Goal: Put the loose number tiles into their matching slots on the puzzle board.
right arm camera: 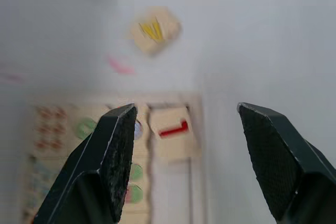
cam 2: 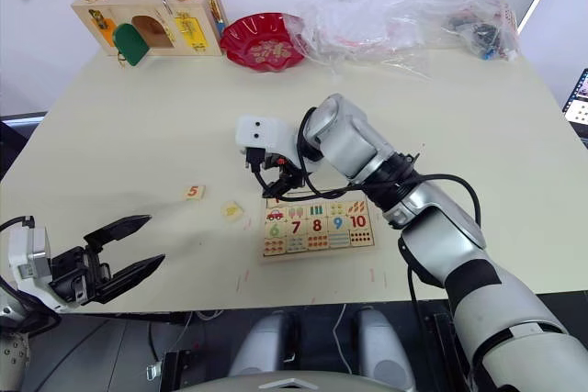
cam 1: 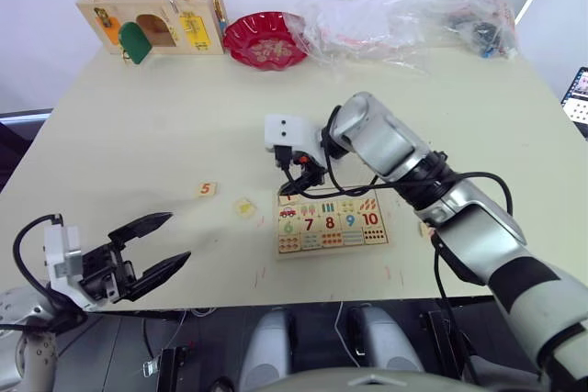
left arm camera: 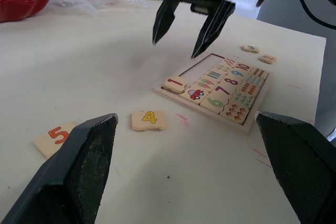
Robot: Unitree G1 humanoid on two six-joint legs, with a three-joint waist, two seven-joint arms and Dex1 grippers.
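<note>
Right gripper (left arm camera: 191, 27) fingers spread, nothing between them, hovering over the puzzle board's (cam 1: 333, 224) upper row. Directly under it: pale-wood tile with a red 1 (left arm camera: 175, 83), sitting at the end of the slot row (left arm camera: 207, 64), slightly tilted against the rim. Yellow 4 tile (left arm camera: 149, 119) lies loose on the table (cam 1: 184, 117) just left of the board. Orange 5 tile (cam 1: 208, 189) farther out, nearer the left gripper (cam 1: 165, 242), which is also open and empty.

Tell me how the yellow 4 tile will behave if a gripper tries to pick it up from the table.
The 4 tile looks like rigid wood, so it should not bend. It lies flat and thin on the table, so fingers may push it sliding. Probably light.
</note>
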